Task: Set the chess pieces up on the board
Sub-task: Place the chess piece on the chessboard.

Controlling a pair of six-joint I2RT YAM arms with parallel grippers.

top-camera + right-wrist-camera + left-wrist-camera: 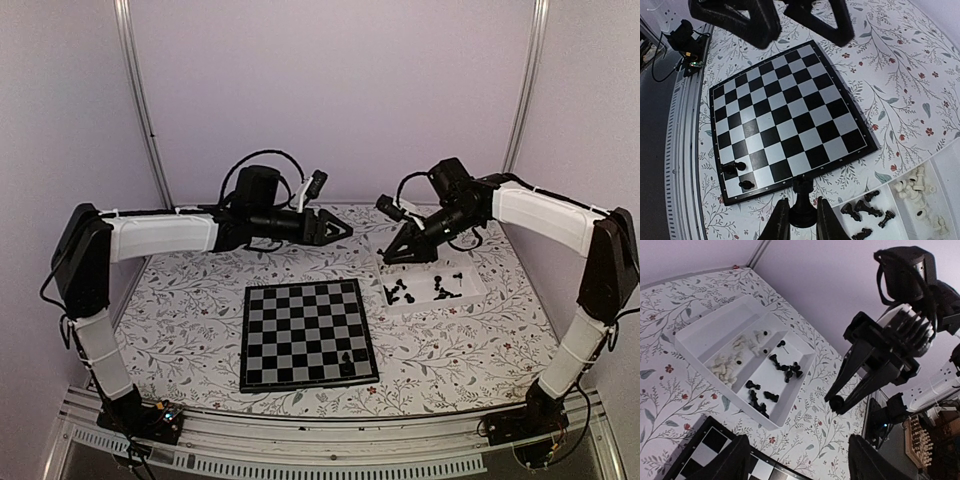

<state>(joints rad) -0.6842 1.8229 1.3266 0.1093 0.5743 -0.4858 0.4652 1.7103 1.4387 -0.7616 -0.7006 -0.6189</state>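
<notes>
As the right tool (801,206) pinches a black chess piece (802,189) thinly, it could slip; left tool (338,228) hangs spread.

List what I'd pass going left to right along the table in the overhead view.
Left arm's base → board → tray → right arm's base.

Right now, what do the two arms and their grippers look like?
Both the left arm and right arm are black-jointed, with white sleeves over their links. Looping black cables run at the wrists. The left gripper and right gripper have black, tapered triangular fingers.
</notes>
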